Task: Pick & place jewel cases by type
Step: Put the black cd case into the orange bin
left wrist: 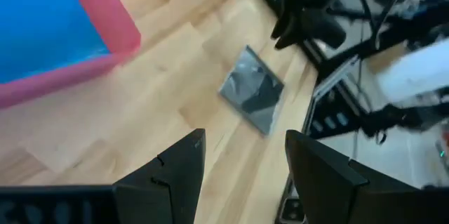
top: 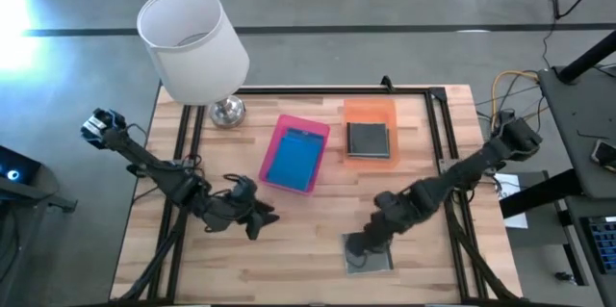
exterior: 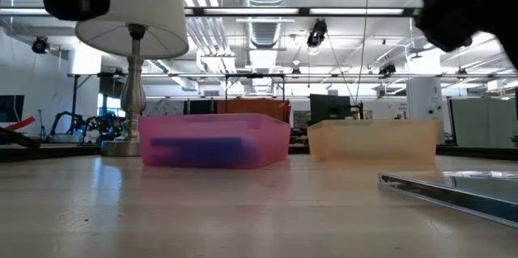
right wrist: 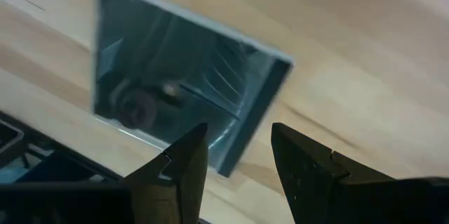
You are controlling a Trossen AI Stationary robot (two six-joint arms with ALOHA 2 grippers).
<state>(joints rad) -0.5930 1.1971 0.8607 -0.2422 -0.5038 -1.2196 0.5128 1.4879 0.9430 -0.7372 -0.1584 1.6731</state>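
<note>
The counter (top: 318,225) carries a pink tray (top: 278,143) of blue cases (top: 295,161) and an orange tray (top: 370,110) with a grey case (top: 367,140), sorted by type; the right pincer (right wrist: 237,161), spread, hangs over the last clear case (right wrist: 175,90) near the front edge, apparently to lift it; the left pincer (left wrist: 242,164) waits released nearby.

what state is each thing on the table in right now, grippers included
pink rectangular tray: holds blue jewel cases
orange rectangular tray: holds grey jewel cases
last grey clear jewel case: flat on the wooden table, not gripped
right gripper: open, just above that case
left gripper: open, empty, waiting beside the pink tray
white-shaded lamp: upright at the table's far corner
</note>
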